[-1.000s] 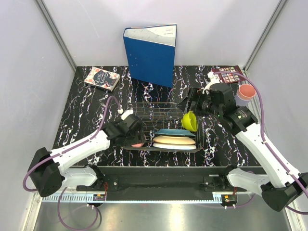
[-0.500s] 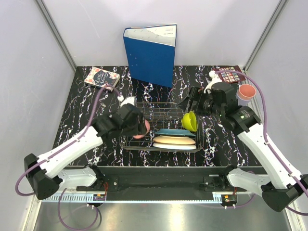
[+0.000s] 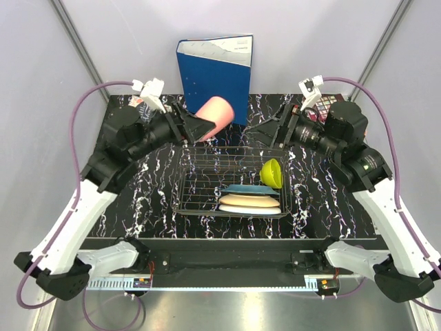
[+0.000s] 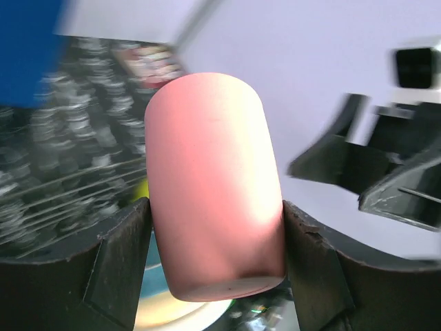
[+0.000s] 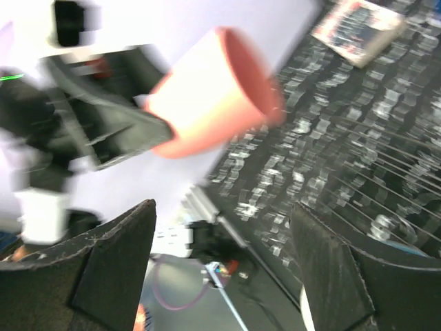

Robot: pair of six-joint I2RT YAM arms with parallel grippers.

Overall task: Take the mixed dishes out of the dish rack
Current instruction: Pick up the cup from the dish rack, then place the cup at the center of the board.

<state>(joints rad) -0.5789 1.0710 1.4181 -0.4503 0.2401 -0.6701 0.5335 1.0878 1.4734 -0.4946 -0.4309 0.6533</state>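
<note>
My left gripper (image 3: 196, 129) is shut on a pink cup (image 3: 217, 116) and holds it on its side, high above the back of the dish rack (image 3: 200, 181). In the left wrist view the cup (image 4: 213, 186) fills the gap between my fingers (image 4: 120, 255). My right gripper (image 3: 270, 129) is open and empty, raised above the rack's back right, facing the cup (image 5: 207, 103). The rack holds a yellow-green bowl (image 3: 273, 172), a teal plate (image 3: 248, 189), a cream plate (image 3: 249, 201) and a white plate (image 3: 249, 209). The other pink cup and the lavender cup are hidden.
A blue binder (image 3: 216, 77) stands upright at the back, right behind the held cup. A small book (image 5: 358, 24) lies at the back left, mostly hidden by my left arm in the top view. Grey walls close in both sides.
My left gripper lifted the pink cup out of the rack, up and toward the back. My right arm rose and swung back, now covering the cups at the right.
</note>
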